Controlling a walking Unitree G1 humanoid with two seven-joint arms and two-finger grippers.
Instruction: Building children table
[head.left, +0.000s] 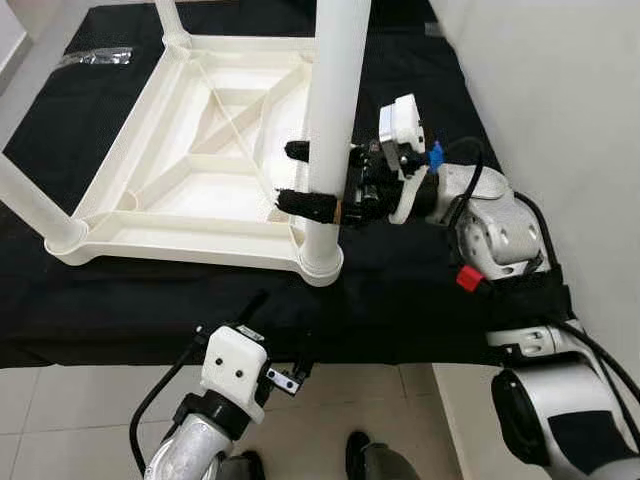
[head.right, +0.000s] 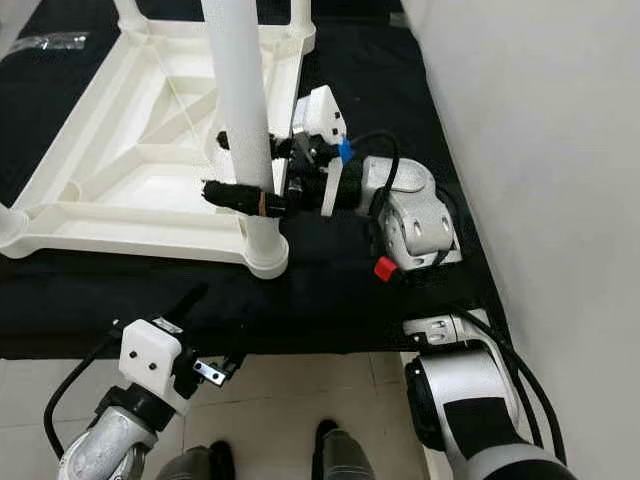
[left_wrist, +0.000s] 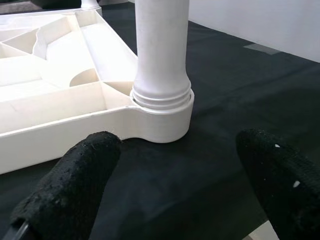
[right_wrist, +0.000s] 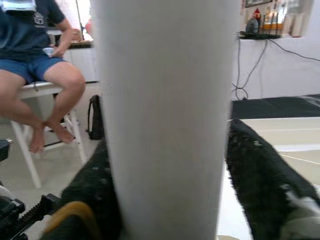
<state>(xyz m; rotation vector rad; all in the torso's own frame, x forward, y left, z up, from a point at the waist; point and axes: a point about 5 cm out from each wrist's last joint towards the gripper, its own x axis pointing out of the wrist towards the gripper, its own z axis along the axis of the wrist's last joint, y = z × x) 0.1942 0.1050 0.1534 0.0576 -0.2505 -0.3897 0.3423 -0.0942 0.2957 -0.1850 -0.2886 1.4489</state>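
Note:
A white plastic children's table (head.left: 180, 225) lies upside down on a black mat (head.left: 400, 290). Its near right leg (head.left: 335, 90) stands upright in the corner socket (head.left: 322, 262). My right gripper (head.left: 295, 177) reaches in from the right and is shut on that leg a little above the socket, one black finger (right_wrist: 260, 175) on each side. My left gripper (left_wrist: 182, 190) hovers low at the mat's front edge, open with nothing between its fingers (left_wrist: 75, 175), pointing at the same socket (left_wrist: 162, 112).
Three more legs rise from the frame, one at the left (head.left: 30, 200) and two at the back (head.left: 170, 20). A clear plastic bag (head.left: 95, 57) lies on the mat at the back left. A white wall (head.left: 560, 100) runs along the right. A person (right_wrist: 40, 65) sits on a stool beyond.

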